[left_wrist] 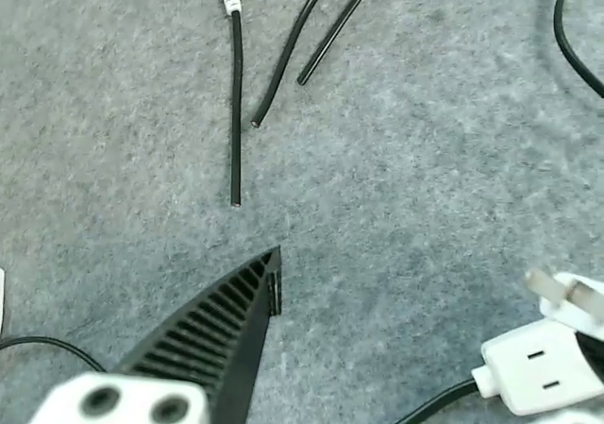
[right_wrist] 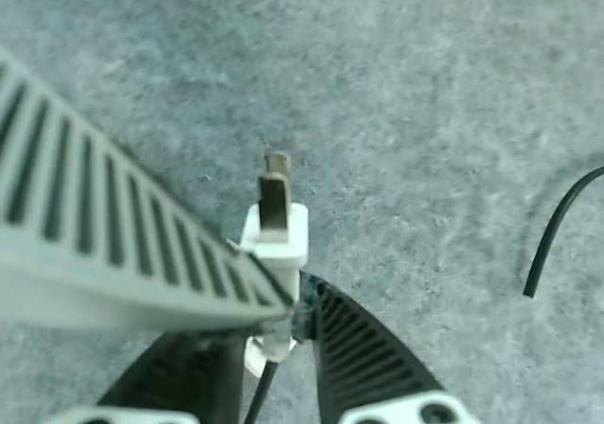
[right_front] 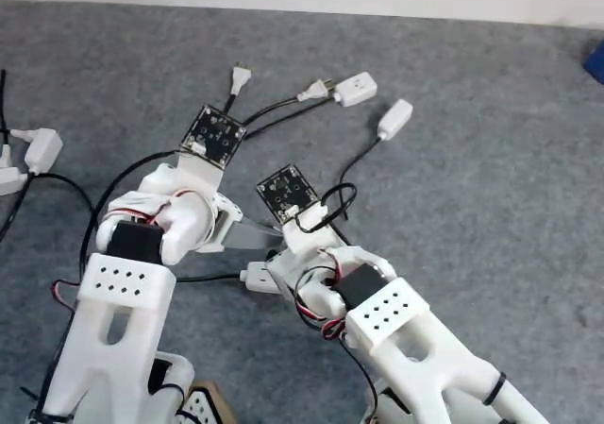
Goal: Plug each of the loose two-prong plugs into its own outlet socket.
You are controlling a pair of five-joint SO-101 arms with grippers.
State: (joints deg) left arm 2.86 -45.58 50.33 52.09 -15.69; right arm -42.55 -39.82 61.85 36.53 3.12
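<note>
High view: an outlet socket [right_front: 257, 277] lay on the surface [right_front: 500, 216], near, between the arms.

Left wrist view: left gripper [left_wrist: 272, 275] jaws were wide open, empty.

Right wrist view: right gripper [right_wrist: 283, 301] jaws grasped the white plug [right_wrist: 274, 228]. The left gripper crowded it; a bump could skew the prongs. Long axis ran along the jaws, prongs pointing far-left.
</note>
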